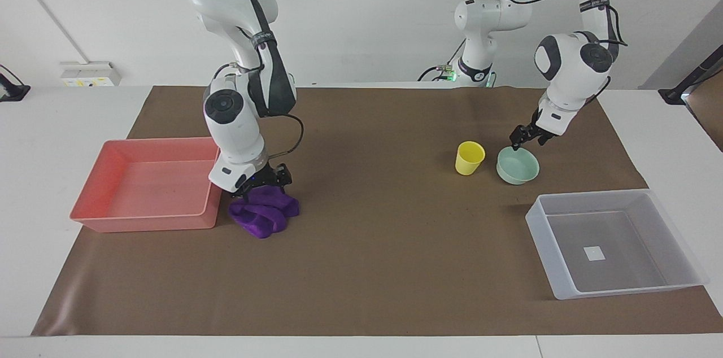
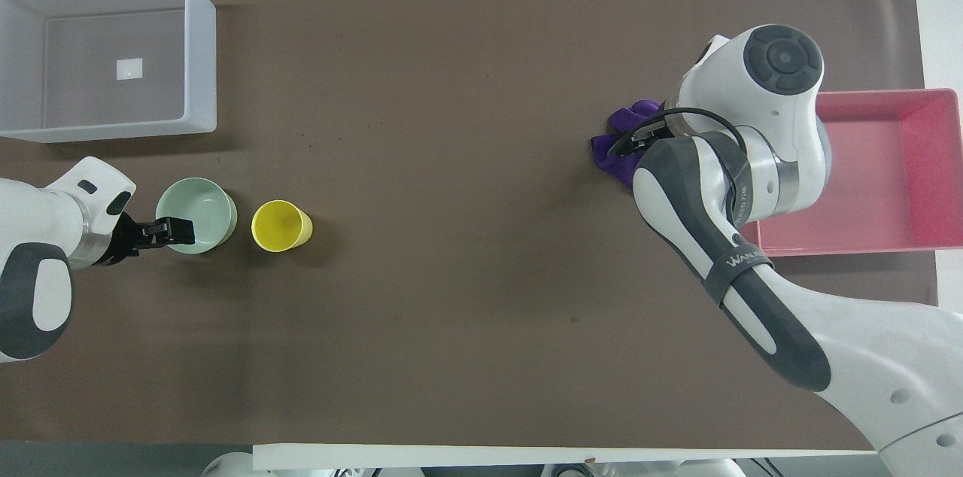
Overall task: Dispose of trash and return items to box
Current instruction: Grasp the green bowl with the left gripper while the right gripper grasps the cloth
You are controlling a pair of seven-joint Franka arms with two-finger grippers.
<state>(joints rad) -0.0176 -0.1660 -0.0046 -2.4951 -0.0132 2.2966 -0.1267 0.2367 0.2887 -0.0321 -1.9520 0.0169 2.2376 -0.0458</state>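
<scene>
The purple cloth (image 1: 265,215) lies on the mat beside the pink bin (image 1: 148,221). My right gripper (image 1: 261,183) is just above the cloth, fingers spread; in the overhead view the arm hides it and only an edge of the cloth (image 2: 618,155) shows. The mint-green bowl (image 1: 518,167) and the yellow cup (image 1: 469,157) stand side by side toward the left arm's end. My left gripper (image 1: 526,141) is open, low over the bowl's rim nearest the robots; it also shows in the overhead view (image 2: 171,230) at the bowl (image 2: 202,206), next to the cup (image 2: 280,226).
The translucent bin (image 1: 593,195) with a white sticker (image 1: 594,253) stands farther from the robots than the bowl, at the left arm's end; in the overhead view the bin (image 2: 200,56) holds nothing. The pink bin (image 2: 903,161) also holds nothing. A brown mat (image 1: 373,245) covers the table.
</scene>
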